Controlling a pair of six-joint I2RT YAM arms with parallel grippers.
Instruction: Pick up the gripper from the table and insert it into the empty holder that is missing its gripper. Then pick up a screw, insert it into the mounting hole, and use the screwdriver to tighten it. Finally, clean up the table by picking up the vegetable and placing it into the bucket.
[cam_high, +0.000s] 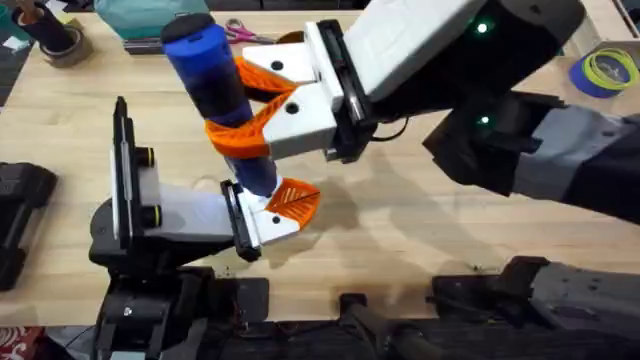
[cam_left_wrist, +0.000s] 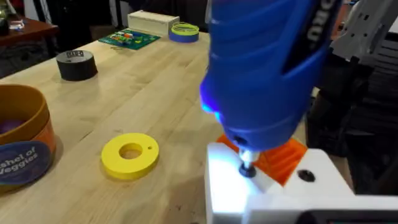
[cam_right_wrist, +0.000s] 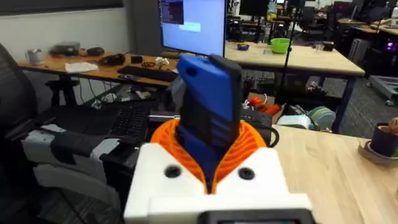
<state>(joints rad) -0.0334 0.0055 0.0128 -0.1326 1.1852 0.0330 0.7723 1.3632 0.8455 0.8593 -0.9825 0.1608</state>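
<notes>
Blue screwdriver (cam_high: 215, 85): upright, clamped in right claw (cam_high: 262, 105); tip at left claw's fingers.
Left claw (cam_high: 275, 212): shut.
Bucket (cam_left_wrist: 22, 140): beside yellow disc (cam_left_wrist: 129, 154).

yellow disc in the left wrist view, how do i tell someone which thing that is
Start at the wooden table and find the orange bucket at its edge. Beside it lies the yellow disc, flat with a centre hole. The black tape roll farther back is dark and taller.
</notes>
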